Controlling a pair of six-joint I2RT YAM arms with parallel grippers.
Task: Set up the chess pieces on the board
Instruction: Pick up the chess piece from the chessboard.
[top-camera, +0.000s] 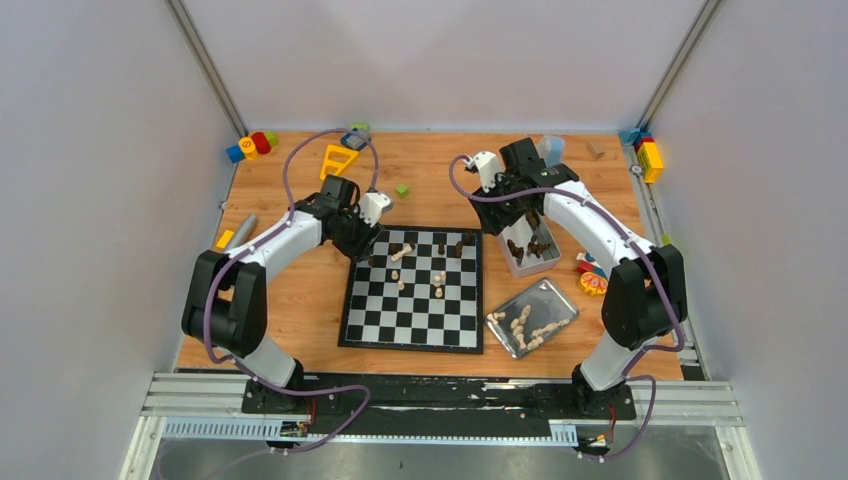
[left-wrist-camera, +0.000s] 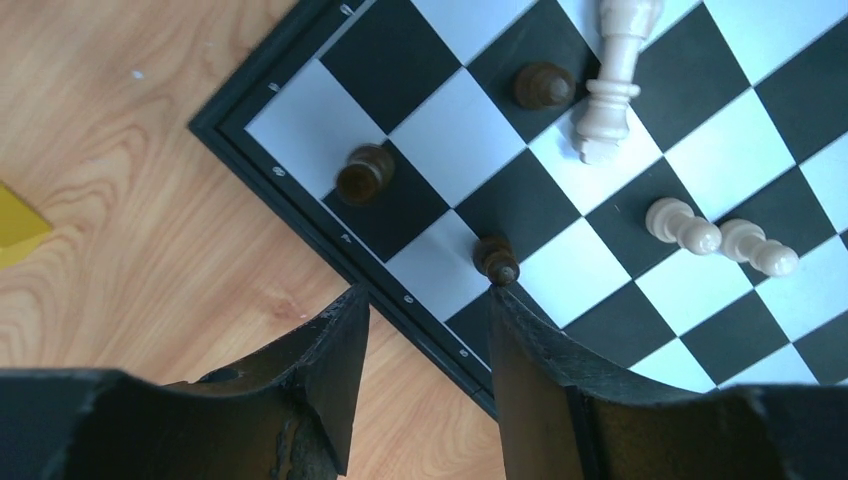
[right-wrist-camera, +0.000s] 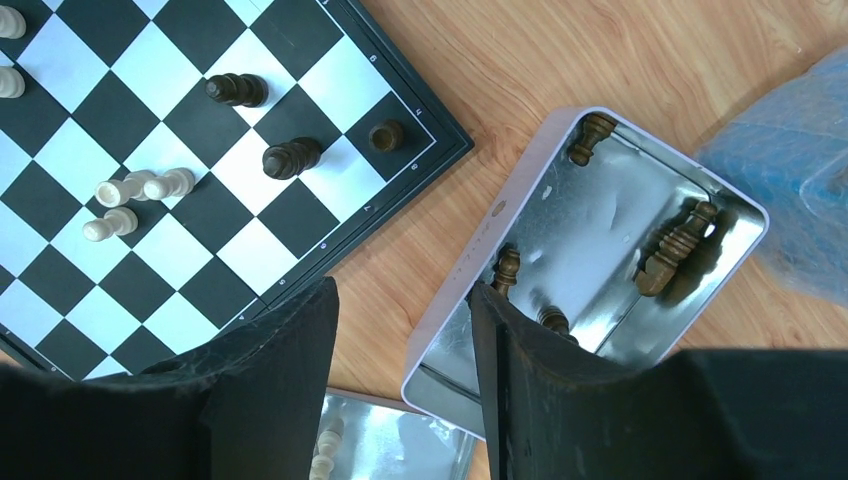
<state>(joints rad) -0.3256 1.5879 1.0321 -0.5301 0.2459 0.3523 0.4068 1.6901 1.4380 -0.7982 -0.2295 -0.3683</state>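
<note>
Board (top-camera: 415, 290): centre of the top view, flat on the table (top-camera: 300, 300).
Dark pieces (left-wrist-camera: 362, 172): several stand along the board's far row; more lie in the upper tray (right-wrist-camera: 600, 215), just right of the board.
Cream pieces (left-wrist-camera: 612, 100): a few sit mid-board, some toppled; more lie in the lower tray (top-camera: 556, 298), lower right of the top view.
Left gripper (left-wrist-camera: 428, 300): your fingers stand apart over the board's upper-left edge with nothing between them; one dark pawn (left-wrist-camera: 496, 260) stands at a fingertip.
Right gripper (right-wrist-camera: 405, 300): your fingers are apart and empty, above the upper tray's rim.
</note>
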